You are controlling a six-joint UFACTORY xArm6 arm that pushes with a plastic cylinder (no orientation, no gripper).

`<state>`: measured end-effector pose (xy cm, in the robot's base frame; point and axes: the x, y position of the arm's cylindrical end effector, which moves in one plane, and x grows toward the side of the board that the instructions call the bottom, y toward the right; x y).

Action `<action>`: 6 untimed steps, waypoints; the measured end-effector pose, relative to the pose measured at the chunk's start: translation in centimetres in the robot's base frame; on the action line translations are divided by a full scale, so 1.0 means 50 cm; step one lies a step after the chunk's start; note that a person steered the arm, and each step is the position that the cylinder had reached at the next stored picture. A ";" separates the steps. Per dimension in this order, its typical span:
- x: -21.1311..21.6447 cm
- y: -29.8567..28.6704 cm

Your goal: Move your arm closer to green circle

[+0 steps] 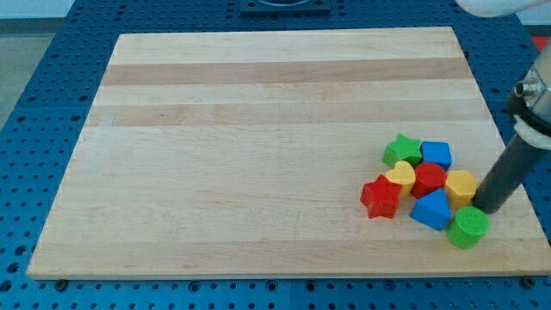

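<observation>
The green circle [467,226] lies near the view's bottom right of the wooden board [258,146]. My tip [489,207] stands just above and right of it, very close, beside the yellow hexagon [461,185]. A tight cluster lies to the left: a green star [402,150], a blue block [436,154], a red circle [429,179], a yellow heart [400,177], a red star [380,197] and a blue triangle [432,209].
The board's right edge [508,155] runs close to the rod. A blue pegboard table [34,103] surrounds the board. The arm's white body [535,95] enters from the view's right.
</observation>
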<state>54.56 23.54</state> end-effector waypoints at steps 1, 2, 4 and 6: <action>-0.001 0.000; -0.001 0.007; 0.019 0.049; 0.129 0.050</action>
